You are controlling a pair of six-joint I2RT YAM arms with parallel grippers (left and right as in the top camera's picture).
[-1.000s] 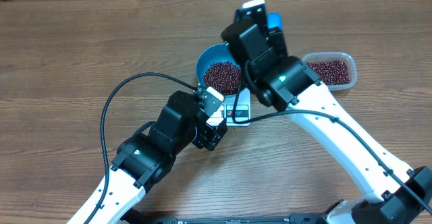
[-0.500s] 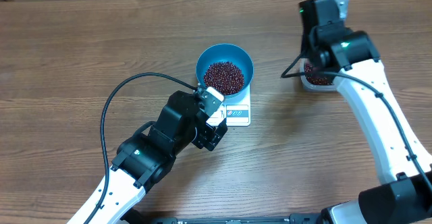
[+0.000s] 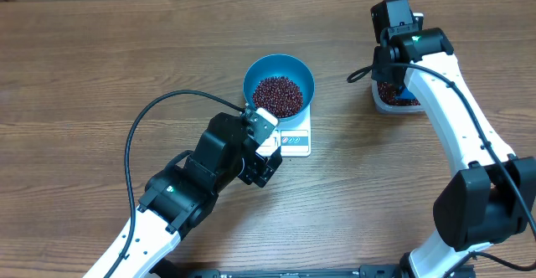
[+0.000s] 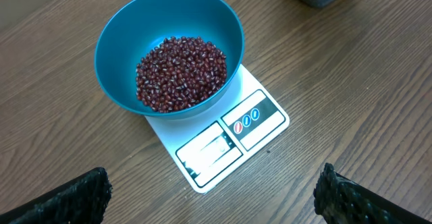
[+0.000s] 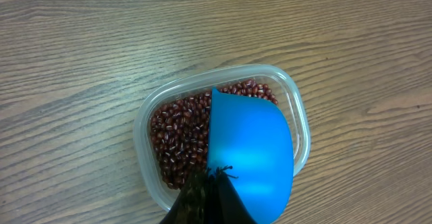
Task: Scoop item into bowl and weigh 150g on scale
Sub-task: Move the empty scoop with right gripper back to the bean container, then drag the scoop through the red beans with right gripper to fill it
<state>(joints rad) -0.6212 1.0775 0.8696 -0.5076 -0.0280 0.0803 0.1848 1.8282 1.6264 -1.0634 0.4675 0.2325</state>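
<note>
The bowl [image 3: 261, 67], part-filled with beans [image 3: 278, 95], is set on the far end of the scale [image 3: 295, 140], so the display is left readable. The scoop [image 5: 250, 150] is pinched in the right gripper [image 5: 209, 178] over the tub [image 5: 140, 140] at far right (presumably for another load). The left gripper [image 4: 210, 196] is held spread and empty near the scale.

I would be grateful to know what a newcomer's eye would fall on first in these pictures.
The glossy blue bowl, heaped inside with dark red-brown beans, stands on the small white scale at the middle of the table. On the right side, the right gripper is shut on a bright blue scoop held at a clear plastic tub of the same beans.
</note>
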